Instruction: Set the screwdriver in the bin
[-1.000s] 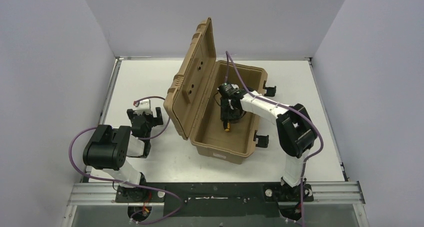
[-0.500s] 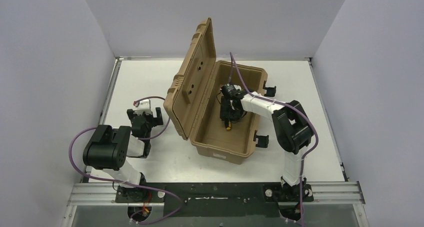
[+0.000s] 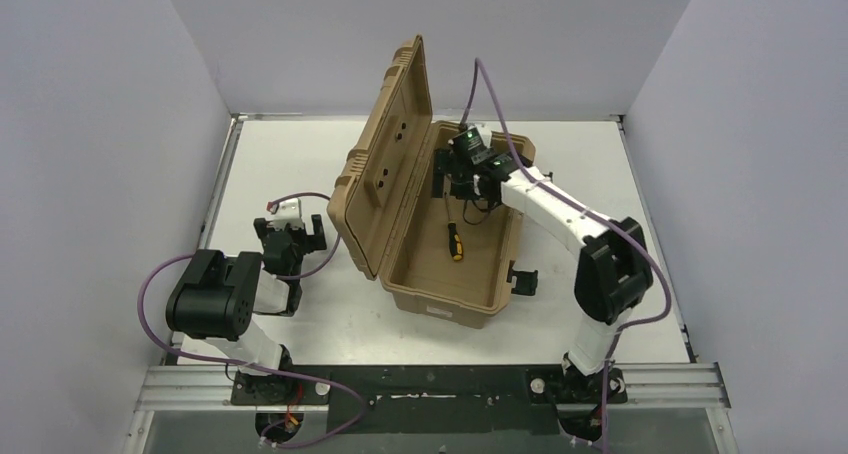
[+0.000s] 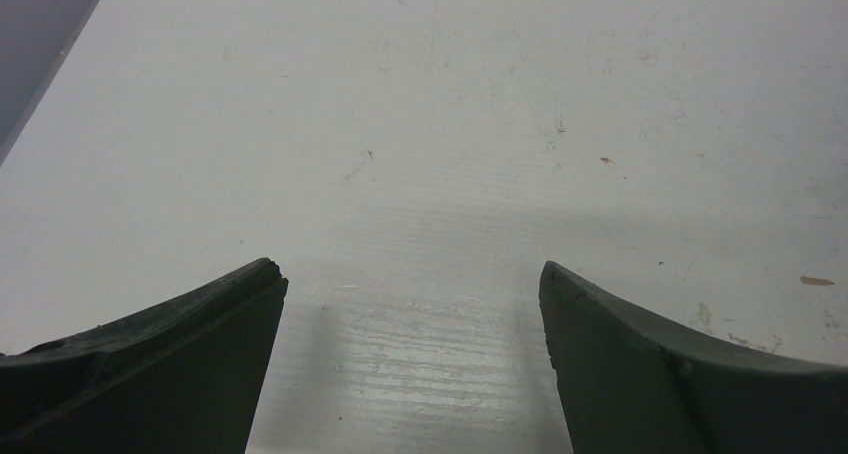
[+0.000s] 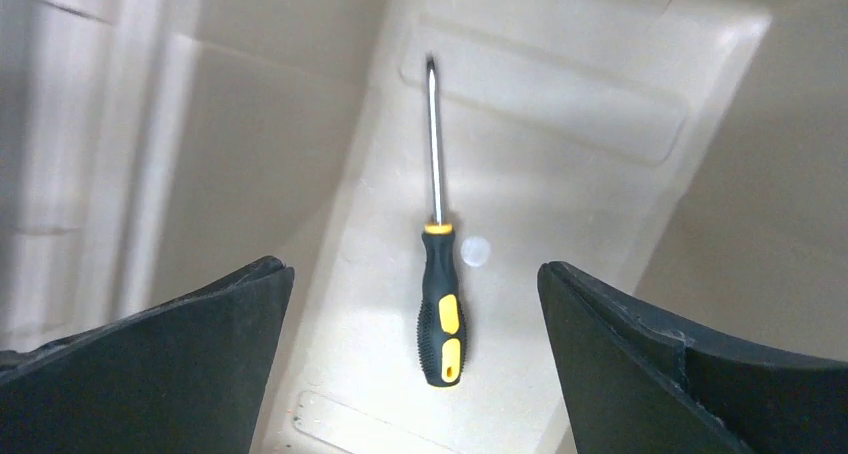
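Your right end effector (image 5: pixel 412 270) hangs with jaws wide apart, holding nothing. The screwdriver (image 5: pixel 441 314) lies flat on the floor of the bin (image 3: pixel 445 304), directly below. Lift straight up, clear of the walls and the lid (image 3: pixel 385 174).

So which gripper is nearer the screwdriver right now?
Right. The right gripper hangs open above the screwdriver lying in the bin; the left gripper sits outside, beyond its raised lid.

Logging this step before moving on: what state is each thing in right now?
bin: lid standing open.
screwdriver: lying flat inside the bin, ungripped.
right gripper: open, empty, above the screwdriver.
left gripper: open, empty, over the table.
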Controlling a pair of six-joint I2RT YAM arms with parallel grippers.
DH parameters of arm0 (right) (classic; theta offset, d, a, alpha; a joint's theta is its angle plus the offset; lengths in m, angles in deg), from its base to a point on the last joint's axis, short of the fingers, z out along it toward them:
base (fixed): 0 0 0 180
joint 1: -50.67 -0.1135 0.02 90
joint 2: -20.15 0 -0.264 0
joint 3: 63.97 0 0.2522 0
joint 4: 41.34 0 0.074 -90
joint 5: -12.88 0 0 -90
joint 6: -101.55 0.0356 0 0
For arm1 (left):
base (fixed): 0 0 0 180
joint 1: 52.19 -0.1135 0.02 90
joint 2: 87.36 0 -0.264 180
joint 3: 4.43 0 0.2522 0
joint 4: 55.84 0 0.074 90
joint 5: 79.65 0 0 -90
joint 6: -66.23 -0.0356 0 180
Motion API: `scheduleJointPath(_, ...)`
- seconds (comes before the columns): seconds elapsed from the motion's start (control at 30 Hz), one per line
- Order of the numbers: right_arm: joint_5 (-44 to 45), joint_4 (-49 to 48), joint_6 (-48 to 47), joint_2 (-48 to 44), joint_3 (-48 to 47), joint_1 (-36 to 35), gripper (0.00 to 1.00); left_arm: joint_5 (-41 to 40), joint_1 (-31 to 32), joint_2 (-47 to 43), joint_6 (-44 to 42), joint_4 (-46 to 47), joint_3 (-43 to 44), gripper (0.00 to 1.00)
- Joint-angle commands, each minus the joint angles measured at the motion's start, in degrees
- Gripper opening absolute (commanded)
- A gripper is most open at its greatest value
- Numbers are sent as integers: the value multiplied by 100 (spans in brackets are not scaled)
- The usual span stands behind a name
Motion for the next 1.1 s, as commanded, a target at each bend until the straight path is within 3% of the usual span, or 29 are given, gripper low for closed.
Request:
scheduleJointPath(0.0,804,-439,-888,-1120,-363,31,100,80,-45,-51,30,289,129,97)
scheduleJointPath(0.3,1474,-3149,-2412,-3701,1930,619,100,83,-36,-49,34,276,135,97)
scheduleJointPath(0.53,1982,-4351,-3294,-4802,3683,1463,100,79,-41,-50,44,252,138,97)
scheduleJointPath(0.8,257,-5462,-2787,-5259,5723,3477,100,70,-37,-79,50,188,146,97)
scheduleJointPath(1.07,-648,-6520,-2567,-4990,7144,4168,100,70,-43,-92,57,174,147,97)
